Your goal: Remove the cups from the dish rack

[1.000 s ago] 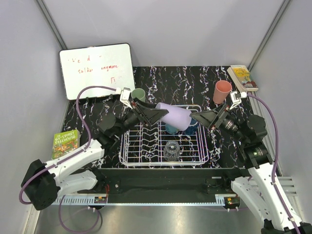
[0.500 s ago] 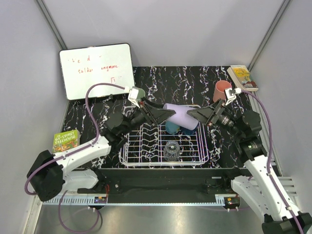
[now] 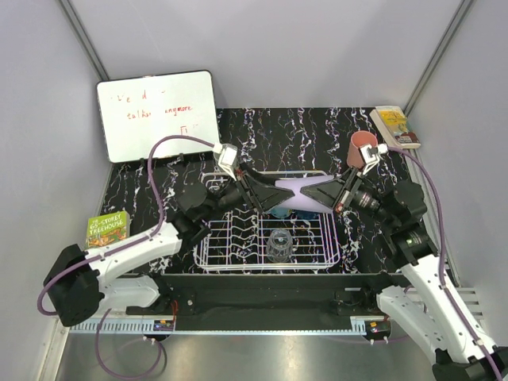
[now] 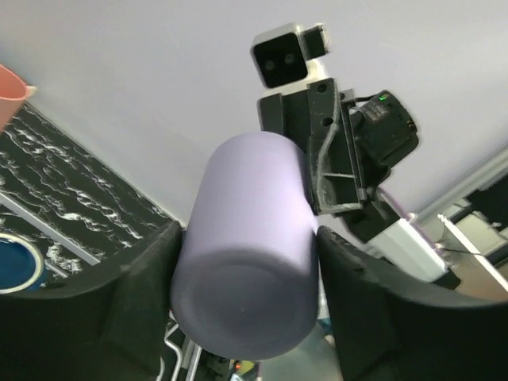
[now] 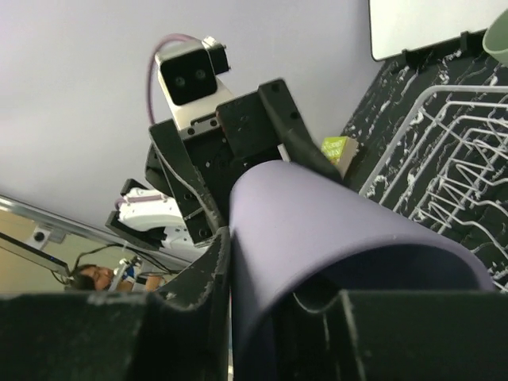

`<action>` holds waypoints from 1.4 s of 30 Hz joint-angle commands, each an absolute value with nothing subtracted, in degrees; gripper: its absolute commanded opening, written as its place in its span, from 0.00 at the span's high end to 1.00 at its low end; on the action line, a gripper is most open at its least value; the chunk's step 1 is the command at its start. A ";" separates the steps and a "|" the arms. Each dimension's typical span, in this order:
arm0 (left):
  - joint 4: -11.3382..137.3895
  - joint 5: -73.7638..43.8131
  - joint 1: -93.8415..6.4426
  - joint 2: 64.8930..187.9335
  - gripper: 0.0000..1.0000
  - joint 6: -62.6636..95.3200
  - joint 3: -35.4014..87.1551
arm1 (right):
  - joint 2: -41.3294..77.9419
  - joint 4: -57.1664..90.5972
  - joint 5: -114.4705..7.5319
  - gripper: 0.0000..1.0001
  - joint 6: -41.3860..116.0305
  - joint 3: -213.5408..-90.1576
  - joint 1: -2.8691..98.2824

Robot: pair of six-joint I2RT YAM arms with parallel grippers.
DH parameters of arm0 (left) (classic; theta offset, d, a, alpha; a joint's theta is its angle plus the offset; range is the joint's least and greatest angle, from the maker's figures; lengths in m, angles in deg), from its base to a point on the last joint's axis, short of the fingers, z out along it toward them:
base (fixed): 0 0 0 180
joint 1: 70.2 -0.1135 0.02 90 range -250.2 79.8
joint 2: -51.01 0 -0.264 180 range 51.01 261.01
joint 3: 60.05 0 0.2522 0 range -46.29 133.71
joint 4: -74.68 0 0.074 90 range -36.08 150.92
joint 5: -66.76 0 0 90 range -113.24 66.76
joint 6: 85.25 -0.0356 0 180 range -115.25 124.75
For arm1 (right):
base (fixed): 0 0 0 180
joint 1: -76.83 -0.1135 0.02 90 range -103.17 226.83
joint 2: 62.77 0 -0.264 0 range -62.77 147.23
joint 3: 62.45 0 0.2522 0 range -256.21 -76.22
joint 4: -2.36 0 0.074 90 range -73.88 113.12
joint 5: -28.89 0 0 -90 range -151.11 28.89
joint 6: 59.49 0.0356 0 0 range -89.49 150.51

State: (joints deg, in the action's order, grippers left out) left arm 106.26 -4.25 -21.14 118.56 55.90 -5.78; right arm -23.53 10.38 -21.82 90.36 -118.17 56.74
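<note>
**Position.** The lavender cup is held on its side in the air over the far part of the dish rack, clear of the prongs. It sits between the two arms, base toward the left and open mouth toward the right.

**Grippers.** The left gripper is clamped across the cup's body near the base, one finger on each flank. The right gripper is at the mouth with its jaws drawn narrow on the rim wall. Its outer finger lies against the outside, and the other appears to sit inside the mouth. How firm that pinch is cannot be told.

**Other items.** A clear glass stands in the near part of the rack. A salmon cup is on the table, at the far right and outside the rack.

**Assessment.** This looks like a hand-over from left to right.
- The left jaws should not part until the right pinch is seated well down the wall, not just on the lip.
- A one-wall pinch on a smooth cup gives little hold against twisting, so a sag at the base is likely on release.
- Release should be slow, and the left fingers should draw straight back, away from the cup.
- The cup should be carried high enough to pass the prongs and the glass.
- A sensible place to set it is beside the salmon cup, not touching it.
</note>
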 commanded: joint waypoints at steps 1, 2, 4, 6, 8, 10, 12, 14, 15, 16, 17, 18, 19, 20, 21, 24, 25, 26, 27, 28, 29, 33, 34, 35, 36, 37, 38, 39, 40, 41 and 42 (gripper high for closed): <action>94.69 -12.40 -21.86 114.56 0.13 47.21 -2.00 | -24.98 24.71 -30.51 0.82 77.11 -125.41 56.71; 90.15 -13.99 -21.95 112.90 0.02 45.72 -1.73 | -24.89 27.08 -34.00 0.84 75.35 -127.00 56.71; 85.47 -20.38 -22.47 110.53 0.01 44.74 -1.21 | -23.58 34.03 -38.15 0.90 70.60 -131.73 56.71; 78.70 -24.71 -23.00 109.20 0.01 44.74 -0.68 | -20.09 40.34 -45.09 1.00 66.31 -135.17 56.71; 73.70 -30.60 -23.35 107.44 0.01 45.09 -0.59 | -14.56 43.70 -52.62 1.00 63.57 -140.53 56.71; 69.37 -33.78 -23.35 106.56 0.01 44.83 -0.33 | -9.80 48.97 -60.71 1.00 60.49 -147.12 56.71; 65.60 -35.62 -23.35 107.16 0.01 44.91 0.99 | -1.28 54.77 -69.15 1.00 59.07 -155.52 56.71; 58.49 -38.08 -23.35 108.22 0.01 45.09 3.61 | 9.05 62.48 -81.37 1.00 59.77 -162.58 56.71; 56.11 -38.79 -23.35 109.36 0.01 45.18 4.50 | 12.51 64.96 -84.46 1.00 60.47 -169.57 56.88; 52.09 -40.36 -23.35 109.98 0.01 45.53 5.38 | 15.68 66.55 -87.88 1.00 61.00 -172.60 56.97; 50.48 -40.90 -23.35 110.33 0.01 45.62 6.43 | 21.45 69.53 -89.13 1.00 62.75 -175.50 57.84; 49.16 -41.25 -23.27 110.86 0.01 45.79 6.70 | 24.38 71.21 -89.76 1.00 63.98 -181.62 58.81; 47.23 -42.12 -23.35 111.03 0.01 46.32 7.05 | 27.02 72.53 -89.59 1.00 64.95 -184.55 59.86; 46.52 -42.13 -23.35 111.21 0.01 46.41 7.41 | 32.01 74.98 -89.59 1.00 66.44 -187.54 60.83; 45.99 -42.22 -23.35 111.21 0.01 46.50 7.41 | 34.50 75.79 -88.72 1.00 66.19 -193.92 63.01; 44.93 -42.05 -23.35 111.21 0.01 47.02 6.88 | 46.61 84.38 -86.42 1.00 66.01 -212.25 66.27; 44.75 -41.96 -23.35 111.21 0.02 46.85 6.79 | 50.39 87.89 -87.21 1.00 65.84 -218.45 67.07; 44.49 -41.87 -23.35 111.21 0.02 46.85 6.45 | 54.78 90.88 -87.30 1.00 65.84 -222.95 67.77; 44.40 -41.87 -23.35 111.39 0.02 46.85 6.18 | 54.82 89.61 -86.43 1.00 66.19 -222.64 68.65; 44.31 -41.70 -23.35 111.56 0.02 46.76 5.92 | 54.56 88.03 -83.81 1.00 66.19 -221.42 70.49; 44.31 -41.52 -23.35 111.74 0.02 46.85 5.57 | 55.17 87.49 -83.79 1.00 66.19 -221.15 70.85; 44.14 -41.17 -23.35 114.10 0.03 47.55 4.69 | 58.68 88.54 -84.93 1.00 66.19 -223.34 71.91; 43.70 -40.82 -23.35 114.63 0.03 47.73 4.86 | 59.13 88.72 -84.67 1.00 66.19 -223.17 72.00; 43.52 -40.64 -23.35 115.25 0.03 47.73 5.21 | 60.00 89.41 -84.84 1.00 66.63 -222.91 72.00; 43.26 -40.55 -23.35 116.30 0.03 47.73 5.47 | 60.27 89.42 -84.93 1.00 66.46 -222.64 72.09; 42.82 -40.38 -23.35 116.83 0.03 47.90 5.74 | 60.53 89.42 -84.75 1.00 66.28 -222.55 72.09; 42.64 -40.20 -23.35 117.36 0.03 47.90 6.17 | 60.88 89.33 -84.67 1.00 66.11 -222.29 72.00; 42.64 -40.11 -23.35 117.97 0.03 47.90 6.27 | 61.06 89.16 -84.66 1.00 66.02 -222.20 71.91; 42.55 -39.94 -23.35 118.33 0.03 47.90 6.53 | 61.24 88.90 -84.58 1.00 65.93 -222.11 72.00; 42.55 -39.85 -23.35 118.51 0.03 47.99 6.62 | 61.67 88.72 -84.58 1.00 65.58 -222.20 72.00; 42.55 -39.76 -23.35 118.86 0.03 47.99 6.70 | 61.94 88.63 -84.32 1.00 65.49 -222.29 72.00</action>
State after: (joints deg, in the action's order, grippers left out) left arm 42.18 -40.08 -23.30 118.05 47.45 4.60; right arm 61.19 88.54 -83.98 65.49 -220.68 72.34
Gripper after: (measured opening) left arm 0.972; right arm 0.209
